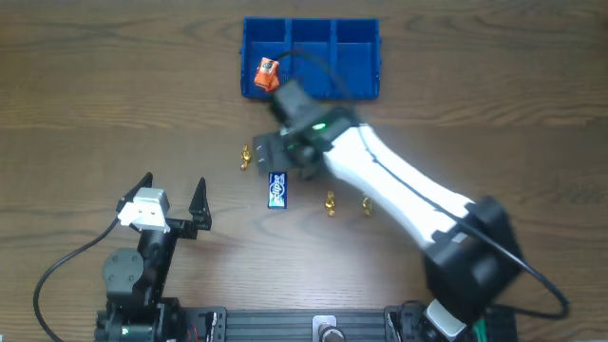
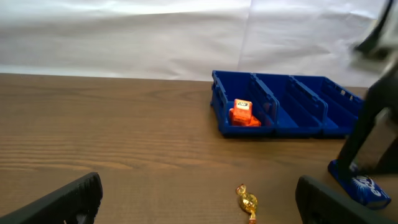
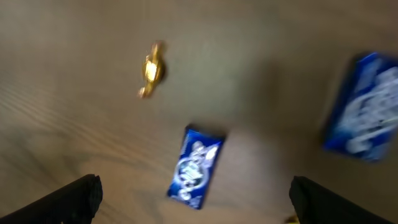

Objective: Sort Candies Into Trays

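Note:
A blue tray (image 1: 311, 84) with three compartments stands at the far middle of the table, and two orange candies lie in its left compartment. A blue candy (image 1: 278, 189) lies on the wood with a gold candy (image 1: 245, 155) to its left. My right gripper (image 1: 285, 152) hangs open above them; its wrist view shows the blue candy (image 3: 196, 167) just ahead of the fingers, the gold candy (image 3: 151, 68) beyond, and a second blue wrapped piece (image 3: 364, 112) off to one side. My left gripper (image 1: 174, 190) stands open and empty at the near left.
Two more gold candies (image 1: 331, 202) (image 1: 367, 204) lie right of the blue candy, partly under the right arm. The left wrist view shows the tray (image 2: 286, 106), the orange candies (image 2: 242, 113) and a gold candy (image 2: 247, 200).

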Controlling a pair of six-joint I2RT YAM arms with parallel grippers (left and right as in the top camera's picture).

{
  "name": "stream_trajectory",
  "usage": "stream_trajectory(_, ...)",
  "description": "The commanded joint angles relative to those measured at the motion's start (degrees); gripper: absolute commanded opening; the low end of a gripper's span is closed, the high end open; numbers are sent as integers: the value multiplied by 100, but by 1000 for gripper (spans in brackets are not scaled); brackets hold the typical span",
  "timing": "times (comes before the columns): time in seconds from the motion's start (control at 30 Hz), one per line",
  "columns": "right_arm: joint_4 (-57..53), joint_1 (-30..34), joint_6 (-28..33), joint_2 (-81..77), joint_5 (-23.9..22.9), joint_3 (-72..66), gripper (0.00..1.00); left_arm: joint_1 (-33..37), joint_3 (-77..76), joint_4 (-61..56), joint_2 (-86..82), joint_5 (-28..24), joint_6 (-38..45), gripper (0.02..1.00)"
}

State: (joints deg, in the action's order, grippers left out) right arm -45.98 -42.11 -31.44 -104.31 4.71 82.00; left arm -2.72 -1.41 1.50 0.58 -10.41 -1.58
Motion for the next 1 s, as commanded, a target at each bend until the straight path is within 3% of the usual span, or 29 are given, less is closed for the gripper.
stream_trajectory(0.03,-243,-376,-1060,-605,-256,275,998,24,114,188,-33,-105,33,998)
stream_trajectory(0.2,-387,-669,-1473,-1134,-393,284,998,24,114,188,-33,-105,33,998)
stream_trajectory(0.53,-363,-680,-1814,-1563,-769,284,996,24,114,188,-33,-105,33,998)
stream_trajectory(0.87,-275,-684,-1827,-1650,-874,284,842,24,114,188,-33,-105,33,998)
stream_trajectory(1.0,-249,-719,-1814,-1661,-931,284,724,24,114,186,-33,-105,33,998)
